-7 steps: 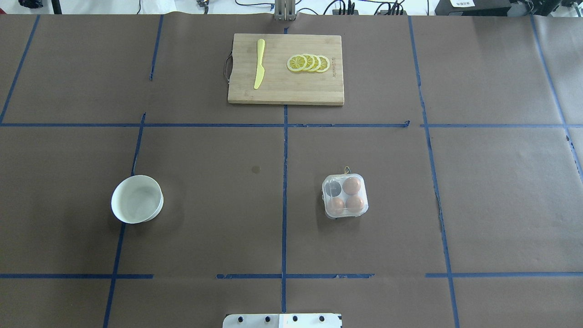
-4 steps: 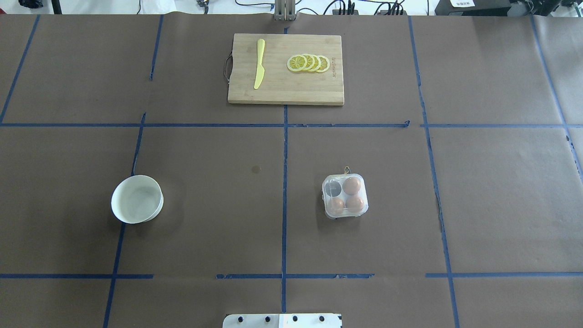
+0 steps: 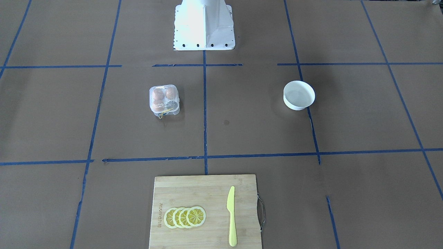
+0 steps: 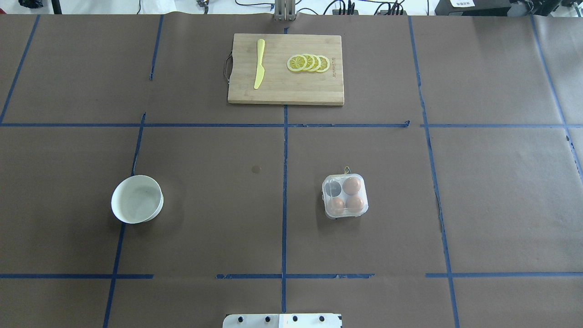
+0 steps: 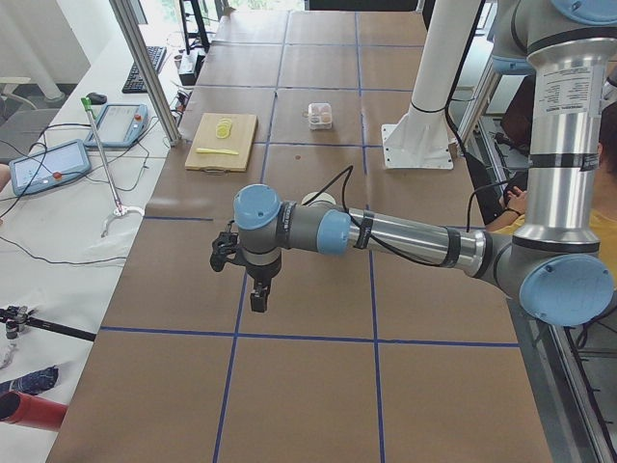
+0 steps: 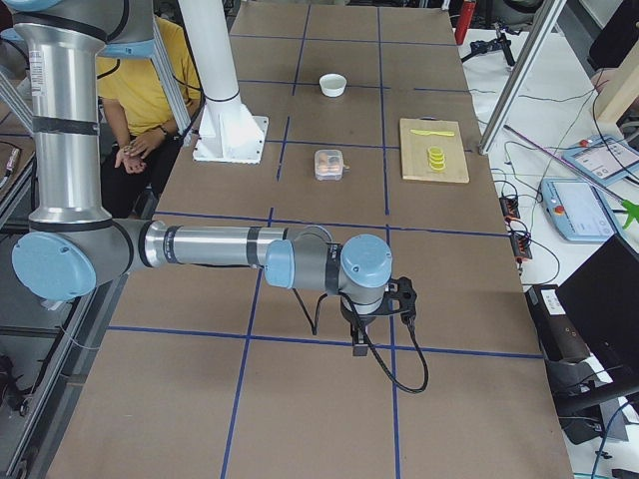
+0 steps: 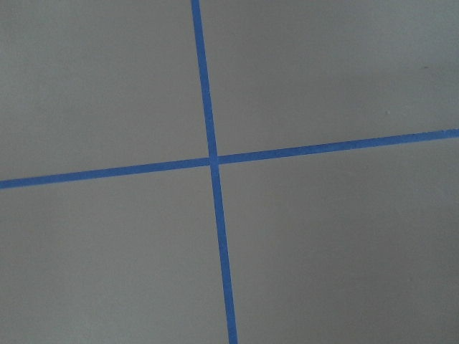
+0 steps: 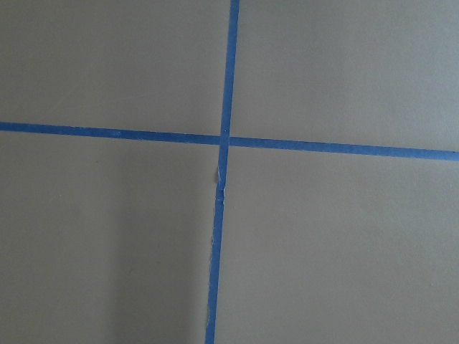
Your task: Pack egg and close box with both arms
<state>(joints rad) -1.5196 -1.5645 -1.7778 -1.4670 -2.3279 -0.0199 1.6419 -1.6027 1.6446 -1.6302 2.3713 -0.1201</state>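
Note:
The clear box (image 4: 345,196) sits right of the table's centre line, its lid down over the cells. Three orange-brown eggs lie inside, one of them the back right egg (image 4: 351,185); the back left cell (image 4: 334,187) holds none. The box also shows in the front view (image 3: 164,99), yellow string at its edge. No arm shows in the overhead or front views. In the left side view the near left gripper (image 5: 258,297) points down over bare table, far from the box (image 5: 320,115). In the right side view the near right gripper (image 6: 359,344) does the same. I cannot tell whether either is open.
A white bowl (image 4: 136,199) stands at the left, nothing in it. A wooden cutting board (image 4: 286,89) with a yellow knife (image 4: 258,64) and lemon slices (image 4: 309,63) lies at the far edge. The white base block (image 4: 282,320) is at the near edge. A person in yellow (image 6: 150,90) sits beside the robot.

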